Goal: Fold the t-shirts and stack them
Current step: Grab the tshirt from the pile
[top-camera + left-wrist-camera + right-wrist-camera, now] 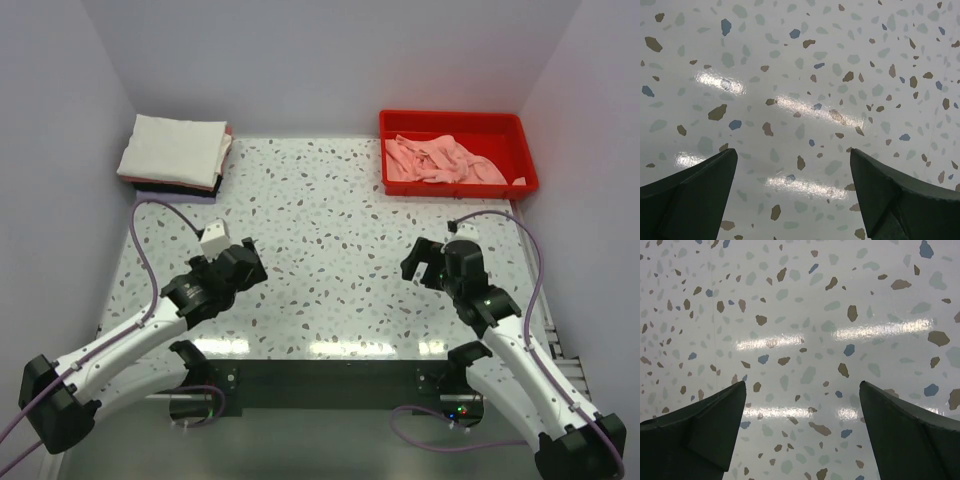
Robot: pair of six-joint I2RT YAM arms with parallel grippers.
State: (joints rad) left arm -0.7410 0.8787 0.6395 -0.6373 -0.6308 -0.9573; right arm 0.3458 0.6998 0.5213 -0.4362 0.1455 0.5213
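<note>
Top external: high behind the near edge, looking down over the whole surface [330,250]. Both wrist views: very near, facing down onto speckled patches of this same surface, own pincer fingers [690,200] at the bottom corners.

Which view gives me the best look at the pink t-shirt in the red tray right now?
The top external view: the pink t-shirt lies crumpled in the red tray at the far right, unobstructed. Neither wrist view shows it; each shows only speckled table between its own open fingers.

speckled table [330,260] bears folded t-shirts [175,148]; red tray [450,120]
</note>
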